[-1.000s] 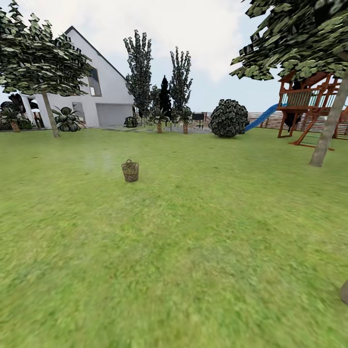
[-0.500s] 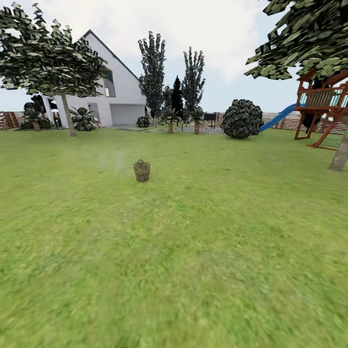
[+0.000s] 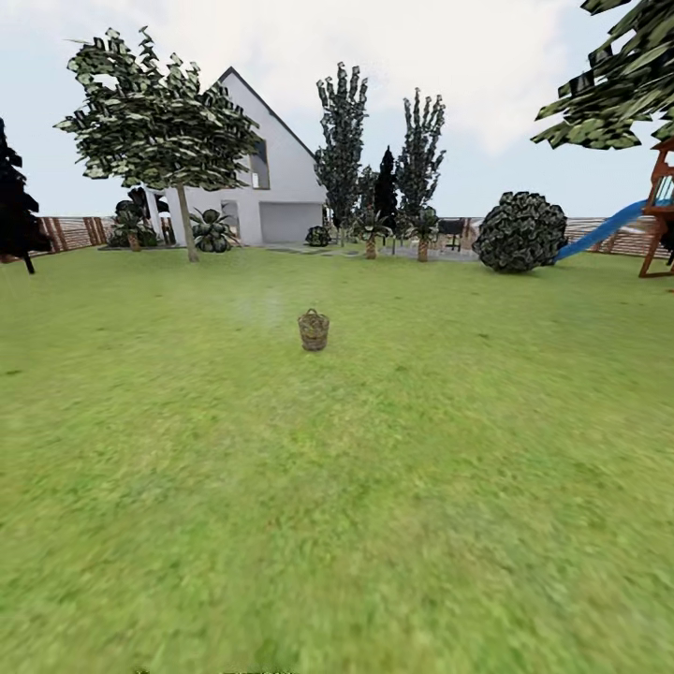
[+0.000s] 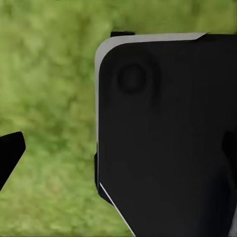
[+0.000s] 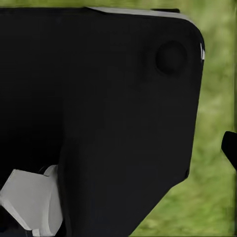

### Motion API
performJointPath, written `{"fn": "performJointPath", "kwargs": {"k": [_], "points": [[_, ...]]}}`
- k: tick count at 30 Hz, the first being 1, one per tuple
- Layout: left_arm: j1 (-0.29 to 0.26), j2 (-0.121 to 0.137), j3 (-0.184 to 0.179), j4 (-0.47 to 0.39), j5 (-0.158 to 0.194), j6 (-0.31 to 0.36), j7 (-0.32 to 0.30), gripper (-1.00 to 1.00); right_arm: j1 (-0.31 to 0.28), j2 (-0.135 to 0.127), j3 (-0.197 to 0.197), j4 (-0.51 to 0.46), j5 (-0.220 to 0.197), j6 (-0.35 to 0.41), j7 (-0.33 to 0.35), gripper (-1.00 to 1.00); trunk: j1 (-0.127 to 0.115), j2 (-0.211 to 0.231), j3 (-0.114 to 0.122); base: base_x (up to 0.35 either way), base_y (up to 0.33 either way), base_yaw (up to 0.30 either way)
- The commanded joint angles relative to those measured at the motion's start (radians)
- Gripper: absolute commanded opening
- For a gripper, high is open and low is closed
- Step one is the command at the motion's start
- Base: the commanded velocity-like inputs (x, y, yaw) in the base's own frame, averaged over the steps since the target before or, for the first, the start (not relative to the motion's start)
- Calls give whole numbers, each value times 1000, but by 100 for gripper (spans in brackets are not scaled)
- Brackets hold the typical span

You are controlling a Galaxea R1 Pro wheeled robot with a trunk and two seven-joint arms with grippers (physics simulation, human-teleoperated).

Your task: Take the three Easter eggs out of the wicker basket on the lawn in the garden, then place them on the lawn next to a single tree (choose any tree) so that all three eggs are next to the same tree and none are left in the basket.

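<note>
In the head view the wicker basket [image 3: 314, 330] stands upright on the lawn [image 3: 374, 487], a little left of the middle of the picture and well away from the robot, with open grass on every side of it. Its loop handle rises above the rim; what lies inside the basket is too small to tell. Behind it, at the far edge of the grass, a tree [image 3: 159, 131] with a pale, slightly leaning trunk and a blocky green crown stands in front of the white house [image 3: 271, 187]. To the right of the house there are two slim columnar trees [image 3: 342, 140], then a round dark bush [image 3: 520, 231], and then the blue slide [image 3: 604, 229] of the wooden playset [image 3: 660, 211] at the right border. A brown slatted fence [image 3: 70, 231] closes the garden at the left, beside a near-black dark tree [image 3: 17, 201]. Both wrist cameras look down at blurred grass past a big black rounded panel [image 4: 168, 133] of the robot's own body, so both arms seem to hang low, close beside the robot. In the left wrist view a dark tip enters at one border, and in the right wrist view also, but whether each gripper is open or closed I cannot tell.
</note>
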Motion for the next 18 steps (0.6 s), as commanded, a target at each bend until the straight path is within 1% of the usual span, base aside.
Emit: {"fn": "performJointPath", "kwargs": {"k": [1, 6, 9, 12, 18], "points": [[-1, 1, 2, 1, 1, -10, 0, 100, 0, 0, -1, -11, -1, -5, -1, 100, -4, 7, 2, 0, 0, 293], [-1, -2, 3, -6, 1, -30, 0, 100, 0, -3, -3, -31, -5, -9, 1, 100, -23, 42, 18, 0, 0, 291], [-1, -4, 3, -10, 2, -59, 0, 100, 0, -4, -5, -35, -7, -9, 1, 100, -35, 63, 27, 0, 0, 261], [-1, -5, 3, -13, 1, -103, 0, 100, 1, -5, -6, -37, -8, -10, 2, 100, -46, 84, 37, 0, 0, 214], [-1, -8, 3, -15, 2, -137, 0, 100, 0, -6, -7, -38, -9, -11, 2, 100, -69, 126, 56, 0, 0, 178]]}}
